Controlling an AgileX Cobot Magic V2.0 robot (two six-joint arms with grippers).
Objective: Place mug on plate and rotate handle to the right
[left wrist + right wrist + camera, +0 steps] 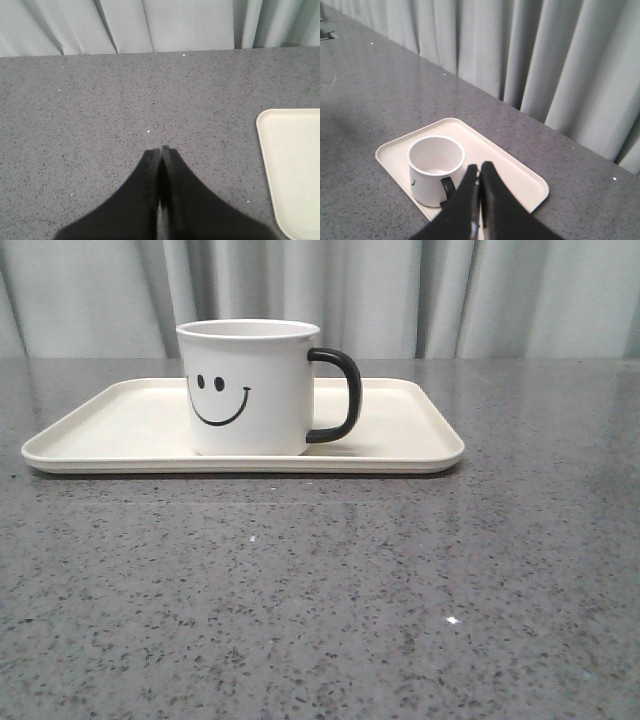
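Note:
The white mug [250,388] with a black smiley face stands upright on the cream rectangular plate [120,420], at about the plate's middle. Its black handle [340,395] points to the right in the front view. From the right wrist view the empty mug [435,167] and plate [505,167] lie below my right gripper [479,167], which hovers above them, shut and holding nothing, apart from the handle [448,187]. My left gripper [160,150] is shut and empty over bare table, left of the plate's end [292,165]. Neither gripper appears in the front view.
The plate rests on a grey speckled table [320,590]. Pale grey curtains [420,290] hang behind the table's far edge. A dark object [326,34] sits at the far table corner in the right wrist view.

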